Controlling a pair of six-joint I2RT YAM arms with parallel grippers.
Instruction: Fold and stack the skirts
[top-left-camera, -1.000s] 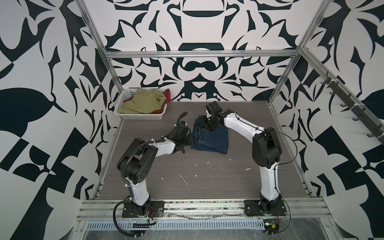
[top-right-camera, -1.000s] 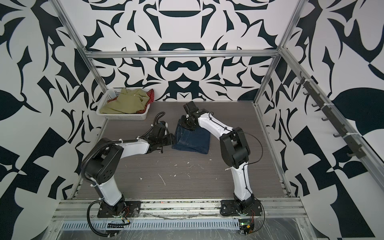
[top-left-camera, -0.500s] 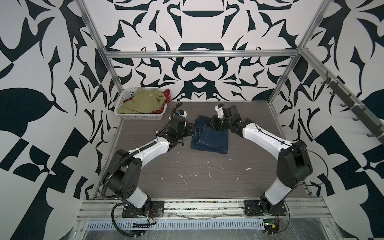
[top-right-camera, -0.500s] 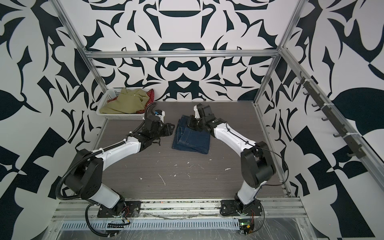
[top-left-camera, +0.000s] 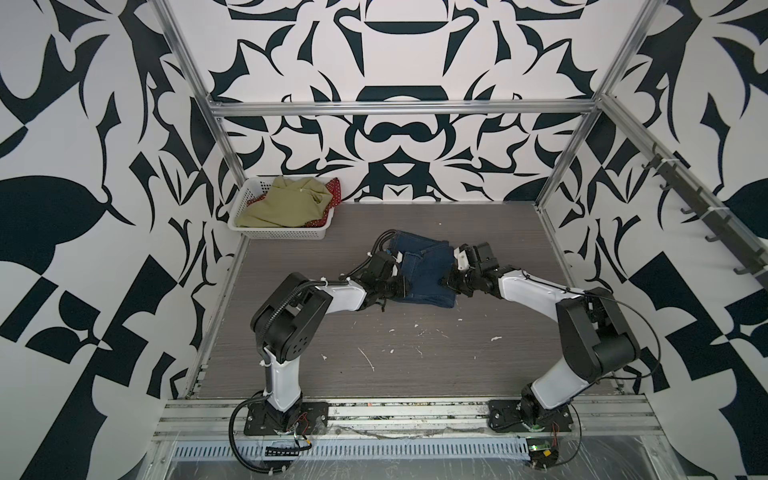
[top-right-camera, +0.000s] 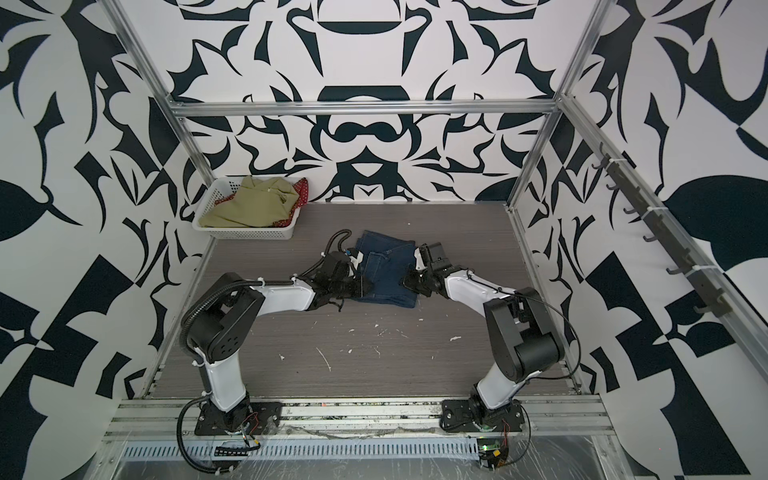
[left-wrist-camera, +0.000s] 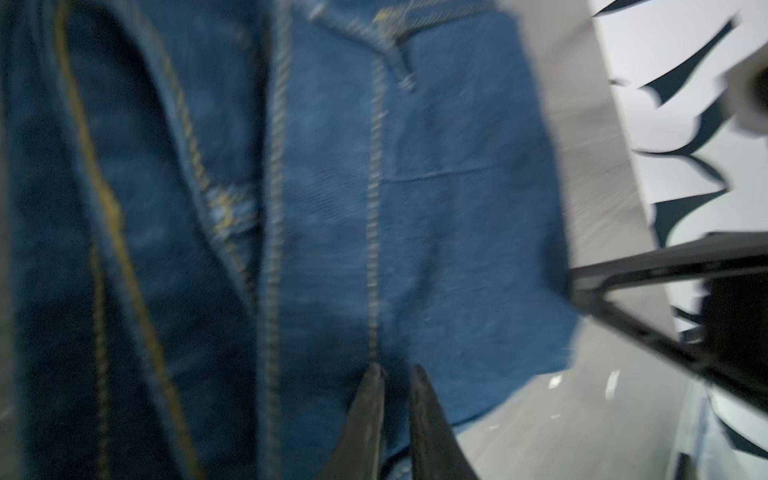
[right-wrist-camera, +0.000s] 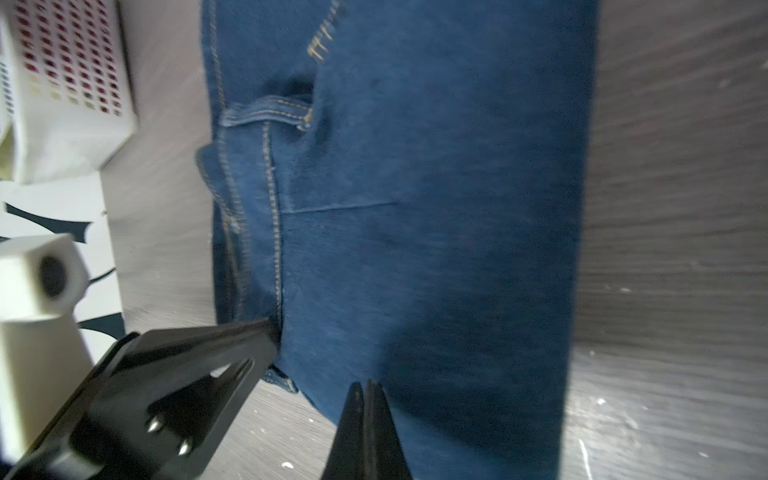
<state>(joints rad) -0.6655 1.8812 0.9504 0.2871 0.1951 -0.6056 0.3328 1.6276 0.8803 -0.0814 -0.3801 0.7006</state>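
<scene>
The dark blue denim skirt (top-left-camera: 424, 270) (top-right-camera: 386, 272) lies folded on the table's middle. My left gripper (top-left-camera: 402, 286) (left-wrist-camera: 397, 370) rests on its left side near the front edge, jaws closed to a thin slit; I cannot tell whether cloth is caught. My right gripper (top-left-camera: 451, 283) (right-wrist-camera: 365, 384) is shut at the skirt's right side, tips on the denim (right-wrist-camera: 436, 208), nothing visibly pinched. The olive-green skirt (top-left-camera: 286, 203) lies heaped in the basket over the red polka-dot skirt (top-left-camera: 334, 193).
The white perforated basket (top-left-camera: 282, 233) (right-wrist-camera: 70, 104) stands at the back left corner. Small white scraps (top-left-camera: 368, 359) dot the grey table in front of the skirt. Metal frame posts and patterned walls close in the sides and back.
Both grippers slid along the denim skirt's sides toward its front half. The right jaws went from open to shut; the left jaws narrowed to a slit.
</scene>
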